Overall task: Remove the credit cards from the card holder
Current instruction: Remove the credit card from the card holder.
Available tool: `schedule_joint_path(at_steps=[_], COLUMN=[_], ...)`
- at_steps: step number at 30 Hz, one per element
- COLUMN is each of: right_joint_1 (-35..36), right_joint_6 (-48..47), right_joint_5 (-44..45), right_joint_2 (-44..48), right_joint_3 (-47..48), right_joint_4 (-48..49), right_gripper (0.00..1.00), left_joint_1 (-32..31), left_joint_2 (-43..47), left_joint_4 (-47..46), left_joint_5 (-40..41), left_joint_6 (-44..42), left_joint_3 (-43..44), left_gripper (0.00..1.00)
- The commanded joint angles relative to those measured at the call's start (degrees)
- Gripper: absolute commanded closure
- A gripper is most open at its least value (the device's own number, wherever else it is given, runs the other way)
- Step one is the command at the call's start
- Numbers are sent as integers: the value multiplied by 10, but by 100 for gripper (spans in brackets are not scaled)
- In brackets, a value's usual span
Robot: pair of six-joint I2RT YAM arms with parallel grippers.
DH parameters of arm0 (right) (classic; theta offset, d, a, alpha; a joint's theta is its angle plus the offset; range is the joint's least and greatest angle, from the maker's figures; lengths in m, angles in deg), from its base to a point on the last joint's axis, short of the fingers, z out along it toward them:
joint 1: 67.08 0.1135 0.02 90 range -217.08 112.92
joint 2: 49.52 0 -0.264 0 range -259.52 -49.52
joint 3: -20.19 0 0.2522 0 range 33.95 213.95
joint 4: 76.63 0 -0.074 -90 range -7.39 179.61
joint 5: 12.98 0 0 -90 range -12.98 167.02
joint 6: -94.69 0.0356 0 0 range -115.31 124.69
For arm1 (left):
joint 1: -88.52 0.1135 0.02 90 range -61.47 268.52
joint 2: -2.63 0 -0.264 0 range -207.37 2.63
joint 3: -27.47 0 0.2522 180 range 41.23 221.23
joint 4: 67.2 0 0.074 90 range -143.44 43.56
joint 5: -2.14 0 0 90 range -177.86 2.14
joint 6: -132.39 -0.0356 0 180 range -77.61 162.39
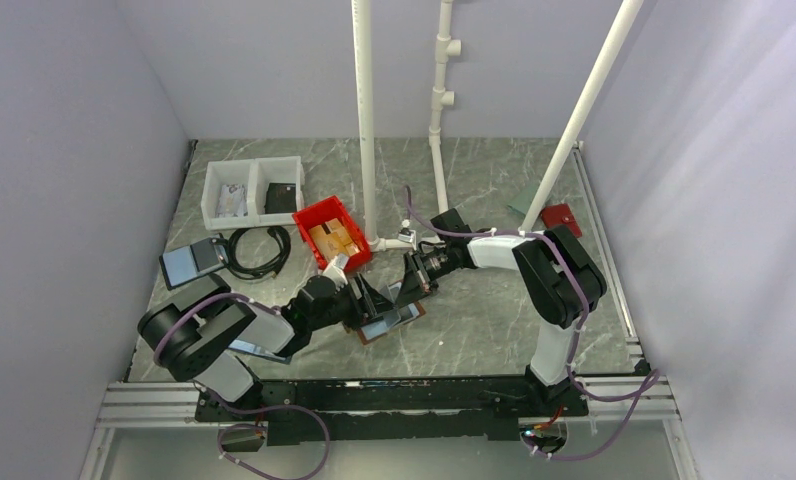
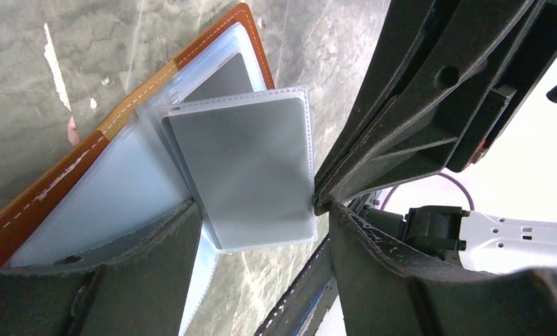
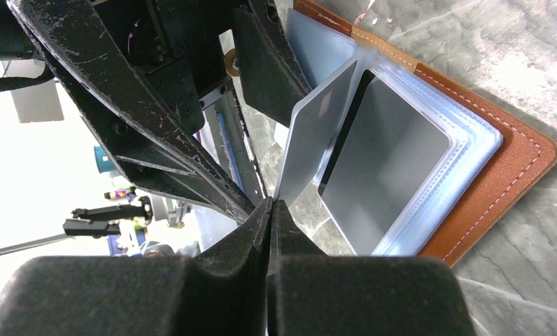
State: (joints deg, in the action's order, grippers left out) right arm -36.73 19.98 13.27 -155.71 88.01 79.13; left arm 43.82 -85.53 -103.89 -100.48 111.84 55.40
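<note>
Two compartments make up the white bin (image 1: 255, 180) far off to the left, and near it lie a dark blue-edged folder (image 1: 192, 262) and a coil of black cable (image 1: 264, 262), with a red bin (image 1: 312, 210) just beyond them. Moving toward the middle, the left gripper (image 1: 372, 300) (image 2: 265, 210) hangs low over the card holder (image 1: 392, 322) (image 2: 66, 168) (image 3: 492, 203), which lies open and flat on the marbled table (image 1: 474, 320) between the two arms. Its fingers are spread apart, one resting on the holder's pale blue page and the other standing off to the far side of a raised clear sleeve (image 2: 248, 168) (image 3: 307, 140) with a grey card in it. Meeting it from the right, the right gripper (image 1: 414, 283) (image 3: 270, 206) has its fingers pressed together on that sleeve's free edge, tilting it up off the stack of other sleeves. Further right, a small dark red object (image 1: 560, 218) sits by the table's edge.
</note>
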Motion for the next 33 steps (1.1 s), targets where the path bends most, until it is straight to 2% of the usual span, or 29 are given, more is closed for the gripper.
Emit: schedule_joint_path(at_steps=[1,27,33], right_joint_1=[21,21,18], right_joint_6=[23,46,45], right_joint_5=[-64,-103,-96], right_joint_2=[-1,4,5], right_joint_3=[12,10,11], right_joint_4=[39,65,61], right_gripper=[96,89,89], left_joint_1=[-8,-19,-19], left_joint_2=[-23,-56,-55], left_joint_4=[-55,-65,-104], left_joint_5=[-24,-81,-92], left_joint_6=[-21,-72,-82], left_joint_3=[44,72,57], left_gripper=[31,32,32])
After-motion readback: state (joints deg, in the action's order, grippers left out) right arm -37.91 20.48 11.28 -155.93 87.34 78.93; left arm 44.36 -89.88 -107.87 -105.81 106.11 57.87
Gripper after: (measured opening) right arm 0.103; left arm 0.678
